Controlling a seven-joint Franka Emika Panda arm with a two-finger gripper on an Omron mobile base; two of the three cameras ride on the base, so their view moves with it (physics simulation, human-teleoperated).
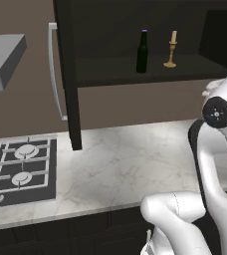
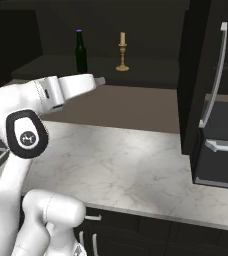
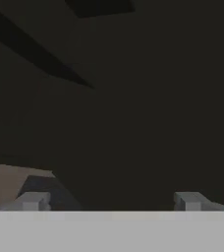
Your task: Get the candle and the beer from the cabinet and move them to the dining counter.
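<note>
On the cabinet shelf, as seen in the left base view, the beer (image 1: 142,52) is stood upright near the middle, with the candle (image 1: 171,50) just beside it on its right, the two apart and both set back from the shelf's front edge. The cabinet (image 1: 68,74) is already open; its left door is swung out edge-on, with the silver bar handle (image 1: 55,72) on its outer face. Below it the marble desk (image 1: 120,164) is seen, with the gas hob (image 1: 18,172) at its left end.

From the right base view the same pair is seen on the shelf: the beer (image 2: 81,52) to the left and the candle (image 2: 122,52) to the right, both untouched. The white arm is pointed right across the front of the shelf, toward the open right door. The right door is held open beside the desk (image 2: 131,160).

From the hand view the tool (image 3: 109,201) is shown with both grey fingertips (image 3: 33,201) spread as wide as they go and nothing between them; the dark open right door is faced.

The step in hand is judged to be the work at the right door, neither item having been lifted yet. The next move calls for the tool to be brought level with one item, probably the nearer beer, the jaws passed either side of its body and closed without the candle being knocked.
</note>
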